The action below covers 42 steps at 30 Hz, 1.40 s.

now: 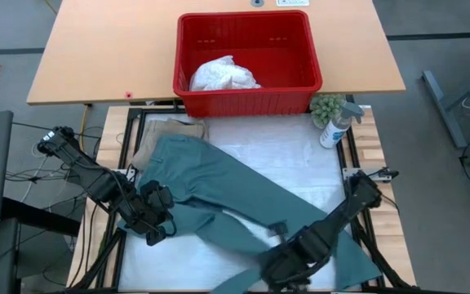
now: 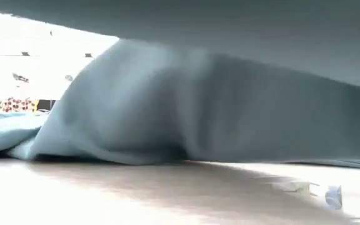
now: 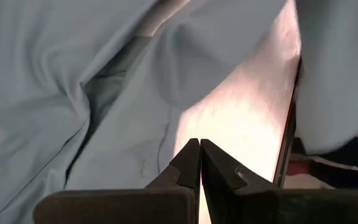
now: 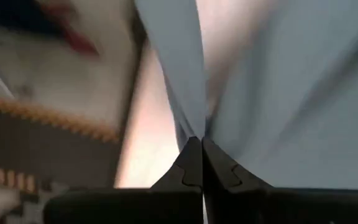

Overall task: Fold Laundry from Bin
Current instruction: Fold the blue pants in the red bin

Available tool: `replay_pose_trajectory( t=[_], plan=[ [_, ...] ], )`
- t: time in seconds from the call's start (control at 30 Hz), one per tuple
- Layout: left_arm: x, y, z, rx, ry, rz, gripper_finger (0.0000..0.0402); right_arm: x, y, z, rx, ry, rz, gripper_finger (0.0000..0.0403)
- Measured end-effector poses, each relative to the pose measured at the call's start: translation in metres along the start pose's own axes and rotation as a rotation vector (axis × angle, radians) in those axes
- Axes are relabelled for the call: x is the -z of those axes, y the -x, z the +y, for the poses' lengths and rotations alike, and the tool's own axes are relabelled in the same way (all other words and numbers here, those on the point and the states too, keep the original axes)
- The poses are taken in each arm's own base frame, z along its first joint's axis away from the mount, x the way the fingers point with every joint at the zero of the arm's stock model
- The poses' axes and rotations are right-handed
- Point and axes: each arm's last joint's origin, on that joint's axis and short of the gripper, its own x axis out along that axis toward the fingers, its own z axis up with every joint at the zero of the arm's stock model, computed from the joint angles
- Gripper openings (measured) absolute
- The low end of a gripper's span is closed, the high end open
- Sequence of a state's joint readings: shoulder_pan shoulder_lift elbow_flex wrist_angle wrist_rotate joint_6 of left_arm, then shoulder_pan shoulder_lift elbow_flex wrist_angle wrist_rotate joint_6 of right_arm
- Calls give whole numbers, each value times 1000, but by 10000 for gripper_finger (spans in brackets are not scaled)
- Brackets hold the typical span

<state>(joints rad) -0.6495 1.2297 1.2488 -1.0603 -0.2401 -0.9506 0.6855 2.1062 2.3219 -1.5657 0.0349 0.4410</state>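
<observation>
Table bears teal garment, right tool pinching it.

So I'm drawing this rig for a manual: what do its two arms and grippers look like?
Both arms are dark, jointed segments. The left arm has black cables trailing beside it. The left gripper and right gripper each have two flat, dark, wedge-shaped fingers tapering to a point, with small notched steps along their outer edges.

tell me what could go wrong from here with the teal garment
The right gripper is shut on a thin fold of the teal garment; a pull might slip it free. The left gripper is shut in the air above the cloth, with nothing visibly pinched, so it may lift nothing. The teal garment overlaps the beige garment, so dragging it could pull that along.
</observation>
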Motion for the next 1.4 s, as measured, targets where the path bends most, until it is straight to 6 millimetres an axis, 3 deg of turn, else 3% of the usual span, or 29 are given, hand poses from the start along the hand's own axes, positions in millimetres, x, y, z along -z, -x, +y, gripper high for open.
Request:
replay_pose_trajectory(
  t=[0.13, 0.23, 0.53, 0.63, 0.8, 0.97, 1.13, 1.27, 1.4],
  plan=[
    [1, 0, 0, 13, -6, 28, 0, 17, 26, -1, -45, 21, -66, 16],
    [2, -1, 0, 27, 8, 52, 0, 29, 52, -18, 7, -112, -105, 16],
    [5, 0, -4, 94, 23, 130, 0, 53, 99, -63, 258, -359, -366, 16],
    [7, 0, -5, 92, 26, 124, 0, 51, 103, -69, 196, -310, -359, 16],
    [9, 1, -11, 115, 45, 99, 0, 34, 66, -51, -83, -277, -93, 16],
    [15, 2, -19, 145, 49, 82, 7, 26, 0, 8, -201, -180, 199, 16],
    [23, -6, -30, 141, 36, 112, 44, 39, -64, 67, -244, -71, 449, 16],
    [31, -20, -40, 114, 15, 170, 80, 53, -94, 95, -239, -24, 552, 16],
    [35, -46, -48, 36, 21, 209, 106, 56, -103, 100, -170, -33, 537, 35]
  ],
)
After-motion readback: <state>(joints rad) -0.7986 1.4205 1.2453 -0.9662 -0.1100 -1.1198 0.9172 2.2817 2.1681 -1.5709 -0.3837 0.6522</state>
